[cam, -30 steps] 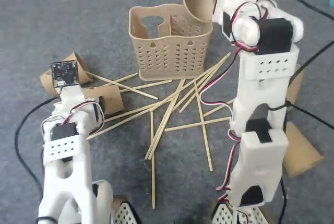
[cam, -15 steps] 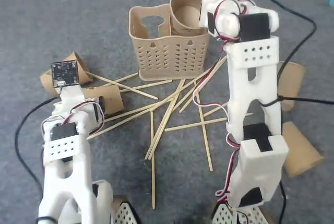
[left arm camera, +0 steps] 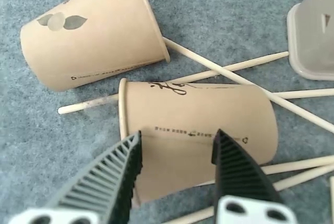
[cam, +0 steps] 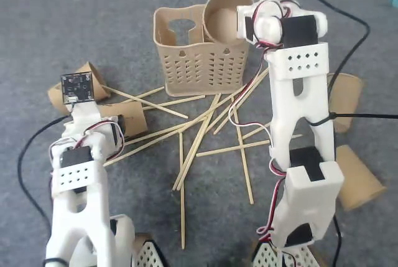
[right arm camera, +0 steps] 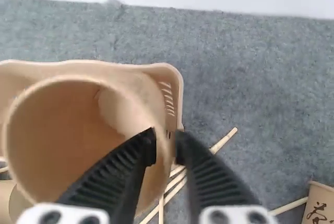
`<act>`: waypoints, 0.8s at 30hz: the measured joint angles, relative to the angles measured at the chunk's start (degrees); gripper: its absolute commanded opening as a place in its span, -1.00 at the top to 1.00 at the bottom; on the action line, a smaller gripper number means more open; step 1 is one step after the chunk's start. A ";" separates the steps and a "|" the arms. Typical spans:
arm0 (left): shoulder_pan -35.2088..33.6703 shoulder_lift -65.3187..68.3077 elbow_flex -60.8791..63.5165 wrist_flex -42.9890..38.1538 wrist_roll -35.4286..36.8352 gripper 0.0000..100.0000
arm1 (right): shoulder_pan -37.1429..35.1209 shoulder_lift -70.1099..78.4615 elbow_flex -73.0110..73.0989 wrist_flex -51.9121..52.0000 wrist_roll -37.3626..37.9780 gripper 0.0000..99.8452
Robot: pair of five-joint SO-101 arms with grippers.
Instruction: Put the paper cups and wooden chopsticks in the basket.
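A tan slotted basket [cam: 200, 55] stands at the back of the grey mat. A paper cup [cam: 226, 14] sits mouth-up in its right compartment, and my right gripper [right arm camera: 164, 136] is opening around that cup's [right arm camera: 73, 140] rim wall. My left gripper [left arm camera: 177, 140] hangs open just above a paper cup [left arm camera: 203, 125] lying on its side, one finger over each side of it. A second cup [left arm camera: 94, 25] lies beside it. Wooden chopsticks [cam: 205, 127] lie scattered in front of the basket.
Two more paper cups [cam: 345, 96] [cam: 359, 178] lie behind the right arm at the right edge. Cups [cam: 93, 71] lie around the left arm's wrist. The basket's left compartment [cam: 180, 27] holds nothing. Chopsticks [left arm camera: 224, 70] cross beside the left cups.
The right arm has lowered the cup from above the basket's back right corner down into the right compartment. The left arm has kept still.
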 measured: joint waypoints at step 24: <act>0.00 0.00 0.00 0.00 0.00 0.56 | 12.22 -33.85 20.57 14.77 0.26 0.98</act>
